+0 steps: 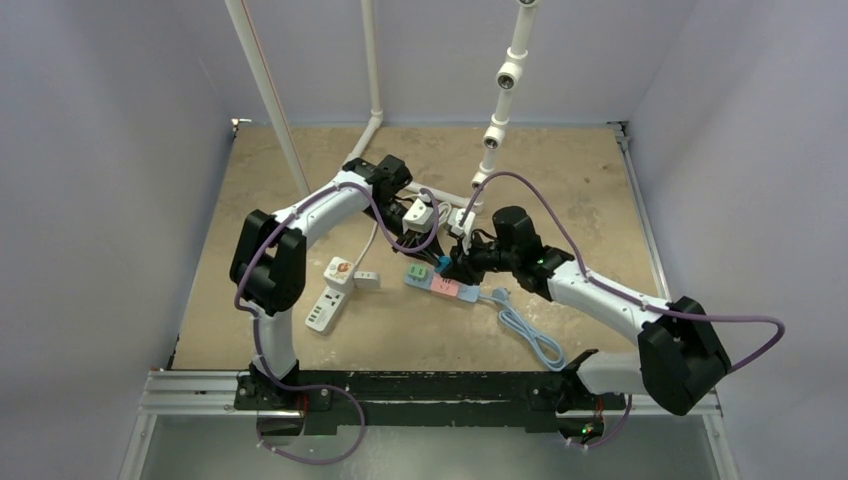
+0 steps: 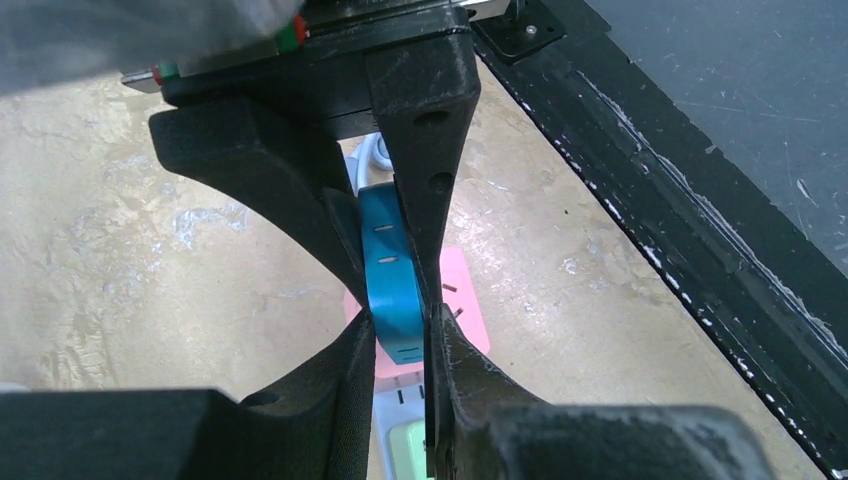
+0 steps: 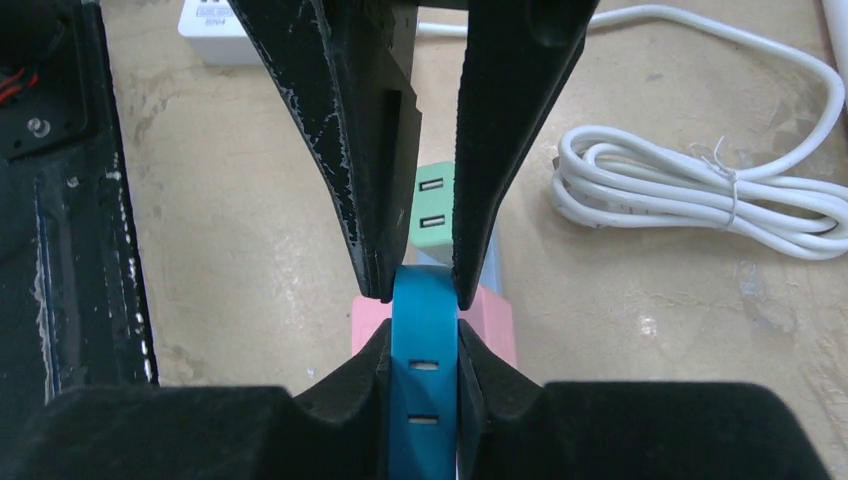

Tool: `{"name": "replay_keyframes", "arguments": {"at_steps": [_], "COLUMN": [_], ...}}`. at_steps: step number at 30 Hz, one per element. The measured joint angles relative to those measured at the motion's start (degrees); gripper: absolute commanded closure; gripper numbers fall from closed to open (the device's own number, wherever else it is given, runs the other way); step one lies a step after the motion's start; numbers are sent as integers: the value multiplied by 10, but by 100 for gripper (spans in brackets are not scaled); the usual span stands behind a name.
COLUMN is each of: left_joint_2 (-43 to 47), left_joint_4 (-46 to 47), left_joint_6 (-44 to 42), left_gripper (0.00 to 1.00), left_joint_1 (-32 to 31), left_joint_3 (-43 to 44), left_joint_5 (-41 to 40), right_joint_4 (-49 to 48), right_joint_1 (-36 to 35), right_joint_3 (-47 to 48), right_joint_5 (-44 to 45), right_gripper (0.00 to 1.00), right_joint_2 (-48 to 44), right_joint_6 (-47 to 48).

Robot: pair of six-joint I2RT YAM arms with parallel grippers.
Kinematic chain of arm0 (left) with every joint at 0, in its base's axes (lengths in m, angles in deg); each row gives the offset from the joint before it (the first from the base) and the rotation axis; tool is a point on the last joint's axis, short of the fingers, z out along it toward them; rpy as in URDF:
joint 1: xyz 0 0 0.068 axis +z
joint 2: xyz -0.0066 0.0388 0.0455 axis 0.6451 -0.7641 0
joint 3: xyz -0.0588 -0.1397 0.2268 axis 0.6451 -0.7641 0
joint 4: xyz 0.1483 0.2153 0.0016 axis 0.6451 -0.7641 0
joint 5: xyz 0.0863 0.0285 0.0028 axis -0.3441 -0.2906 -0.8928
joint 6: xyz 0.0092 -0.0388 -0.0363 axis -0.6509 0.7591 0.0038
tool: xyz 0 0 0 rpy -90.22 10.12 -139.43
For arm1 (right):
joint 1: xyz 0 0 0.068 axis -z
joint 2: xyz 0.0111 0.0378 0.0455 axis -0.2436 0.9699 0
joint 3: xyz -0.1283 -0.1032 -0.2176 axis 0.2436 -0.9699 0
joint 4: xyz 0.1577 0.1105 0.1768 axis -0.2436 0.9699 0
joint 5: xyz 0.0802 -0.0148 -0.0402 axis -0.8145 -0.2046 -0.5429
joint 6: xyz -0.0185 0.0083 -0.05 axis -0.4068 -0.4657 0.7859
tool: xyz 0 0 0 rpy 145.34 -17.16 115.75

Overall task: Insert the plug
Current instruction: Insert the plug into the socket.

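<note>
A blue plug [image 1: 443, 264] hangs just above the pastel power strip [image 1: 447, 288] at mid-table. Both grippers hold it from opposite sides. My left gripper [image 1: 436, 254] reaches in from the back left, my right gripper [image 1: 453, 266] from the right. In the left wrist view my left gripper [image 2: 400, 335] pinches the plug's [image 2: 390, 270] near end over the strip's pink section [image 2: 468, 312]. In the right wrist view my right gripper [image 3: 424, 338] is shut on the plug [image 3: 424, 400], above the pink section [image 3: 492, 322] and next to the green section [image 3: 434, 205]. The plug's prongs are hidden.
A white power strip [image 1: 325, 308], a white adapter [image 1: 340, 270] and a small white cube [image 1: 367, 280] lie to the left. A coiled pale cable [image 1: 527, 332] lies to the right, a white coiled cord [image 3: 690, 190] behind. White pipes [image 1: 498, 110] stand at the back.
</note>
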Motion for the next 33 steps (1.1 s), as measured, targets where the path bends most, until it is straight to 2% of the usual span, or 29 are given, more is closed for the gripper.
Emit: {"name": "replay_keyframes", "arguments": {"at_steps": [4,5,7,9,10,13,20,28,33], "left_joint_2": [0,0,1,3,3,8,27,42,42], "left_joint_4": [2,2,5,15,18,37,111,311,373], "left_joint_6": [0,0,2,5,12,37,89,229,266], "left_gripper": [100,88,46,13,6,1,1,14,21], "left_joint_1": [1,1,2,2,3,10,58,63,63], "left_joint_3": [-5,-7,-10,-17,-24,-62,-171,-216,-223], "left_joint_5": [-1,-1,0,-4,-4,-3,-15,-57,-71], "right_joint_4": [56,69,89,104,112,125,150,161,142], "right_joint_1": [-1,-1,-2,-2,-1,1,1,1,1], "right_joint_3": [32,39,51,64,74,92,101,101,92], "right_joint_5": [0,-1,-2,-3,-2,-3,-16,-16,-16], "right_gripper": [99,100,100,100,100,100,100,100,100], "right_joint_2": [13,16,23,29,32,34,34,29,9], "right_joint_6": [27,33,45,57,65,85,125,150,152]}}
